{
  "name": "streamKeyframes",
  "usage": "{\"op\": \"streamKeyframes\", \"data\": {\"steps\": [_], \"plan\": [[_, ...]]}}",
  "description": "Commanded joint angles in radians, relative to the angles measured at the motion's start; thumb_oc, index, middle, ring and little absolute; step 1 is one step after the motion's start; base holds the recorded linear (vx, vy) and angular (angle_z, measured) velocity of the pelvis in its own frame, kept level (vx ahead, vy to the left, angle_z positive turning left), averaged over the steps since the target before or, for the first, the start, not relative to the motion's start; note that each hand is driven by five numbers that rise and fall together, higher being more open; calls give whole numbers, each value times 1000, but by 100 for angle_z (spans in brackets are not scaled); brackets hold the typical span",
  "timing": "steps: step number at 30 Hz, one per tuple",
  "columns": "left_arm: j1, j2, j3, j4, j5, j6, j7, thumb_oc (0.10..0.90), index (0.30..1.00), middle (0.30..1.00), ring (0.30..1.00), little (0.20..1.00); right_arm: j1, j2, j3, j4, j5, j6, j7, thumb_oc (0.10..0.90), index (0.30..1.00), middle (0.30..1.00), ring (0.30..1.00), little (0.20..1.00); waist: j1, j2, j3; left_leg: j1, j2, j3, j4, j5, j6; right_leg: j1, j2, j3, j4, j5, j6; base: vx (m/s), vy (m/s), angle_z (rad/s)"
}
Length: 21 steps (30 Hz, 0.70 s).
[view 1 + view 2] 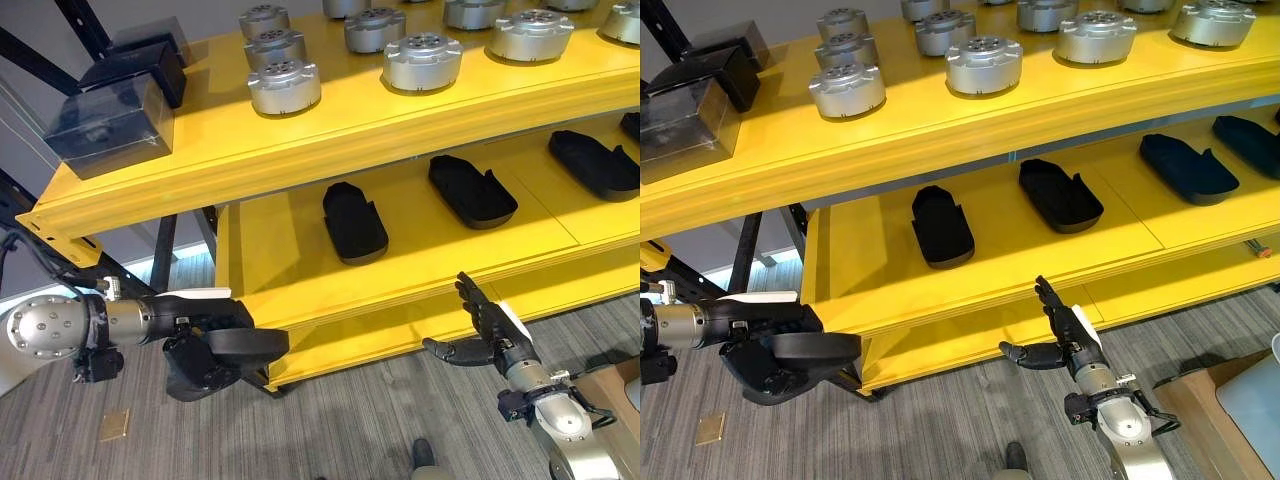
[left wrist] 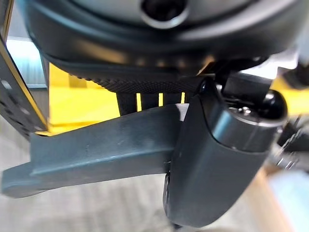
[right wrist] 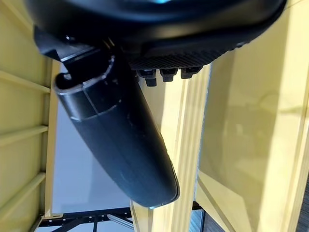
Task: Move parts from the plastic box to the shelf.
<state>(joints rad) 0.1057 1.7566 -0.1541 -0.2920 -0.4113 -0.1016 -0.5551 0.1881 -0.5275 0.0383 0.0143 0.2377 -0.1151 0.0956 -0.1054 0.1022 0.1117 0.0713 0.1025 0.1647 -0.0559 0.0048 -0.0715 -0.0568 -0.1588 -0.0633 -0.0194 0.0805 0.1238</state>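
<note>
My left hand [image 1: 195,368] hangs low at the left, in front of the yellow shelf's [image 1: 280,250] lower corner. It is shut on a flat black moulded part [image 1: 250,345] that sticks out to the right of the fingers. In the left wrist view the same part [image 2: 91,154] lies across the palm under the thumb [image 2: 217,159]. My right hand [image 1: 482,322] is open at the lower right, fingers straight and thumb spread, just in front of the shelf's bottom board. It holds nothing. At least four like black parts [image 1: 353,222] lie on the middle level.
Several silver round metal parts [image 1: 284,86] stand on the top level, with dark transparent boxes [image 1: 105,125] at its left end. Bare yellow board lies left of the leftmost black part. A pale container [image 1: 1255,400] on cardboard shows at the lower right corner.
</note>
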Motion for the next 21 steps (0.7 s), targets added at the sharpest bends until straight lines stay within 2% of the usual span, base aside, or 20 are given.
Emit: {"op": "streamKeyframes", "data": {"steps": [1, 3, 4, 7, 12, 15, 21], "plan": [[-88, 181, 239, 28, 280, -114, 70, 400, 300, 300, 300, 300, -102, -45, -12, -114, 4, -75, 19, 900, 1000, 1000, 1000, 1000, -19, -55, -24, 13, 73, -10, -10, 33, -52, 120, -88, -41, -30, -21, 100, 19, -14, 8], [-97, 217, 308, -5, 470, -141, 106, 400, 300, 300, 300, 300, -94, -50, -23, -121, -17, -72, 28, 900, 1000, 1000, 1000, 1000, -6, -56, -29, 15, 72, -15, -16, 32, -52, 127, -89, -49, -33, -24, 101, 19, -22, 7], [-114, 212, 359, -24, 551, -143, 123, 400, 300, 300, 300, 300, -77, -48, -49, -121, -24, -70, 38, 900, 1000, 1000, 1000, 1000, 14, -57, -37, 15, 71, -21, -19, 31, -52, 133, -89, -57, -36, -28, 100, 18, -24, 4], [-186, 205, 377, -77, 633, -152, 126, 400, 300, 300, 300, 300, -43, -43, -92, -130, -35, -52, 55, 900, 1000, 1000, 1000, 1000, 52, -60, -52, 16, 70, -30, -23, 27, -51, 138, -89, -63, -41, -31, 99, 11, -11, 11], [-324, 179, 318, -113, 609, -145, 130, 400, 300, 300, 300, 300, -22, -21, -123, -127, -27, -36, 72, 900, 1000, 1000, 1000, 1000, 84, -68, -61, 14, 68, -40, -24, 25, -50, 147, -85, -72, -45, -35, 96, -2, -10, 13], [-394, 163, 264, -136, 572, -148, 113, 400, 300, 300, 300, 300, -27, -16, -123, -128, -18, -26, 90, 900, 1000, 1000, 1000, 1000, 84, -71, -57, 14, 66, -45, -25, 26, -50, 149, -85, -77, -46, -34, 95, -18, 3, 7], [-506, 138, 167, -159, 592, -137, 106, 400, 300, 300, 300, 300, -30, -10, -121, -122, -27, -12, 106, 900, 1000, 1000, 1000, 1000, 78, -77, -54, 12, 65, -47, -28, 24, -49, 148, -85, -79, -52, -31, 93, -16, -3, 7]]}}
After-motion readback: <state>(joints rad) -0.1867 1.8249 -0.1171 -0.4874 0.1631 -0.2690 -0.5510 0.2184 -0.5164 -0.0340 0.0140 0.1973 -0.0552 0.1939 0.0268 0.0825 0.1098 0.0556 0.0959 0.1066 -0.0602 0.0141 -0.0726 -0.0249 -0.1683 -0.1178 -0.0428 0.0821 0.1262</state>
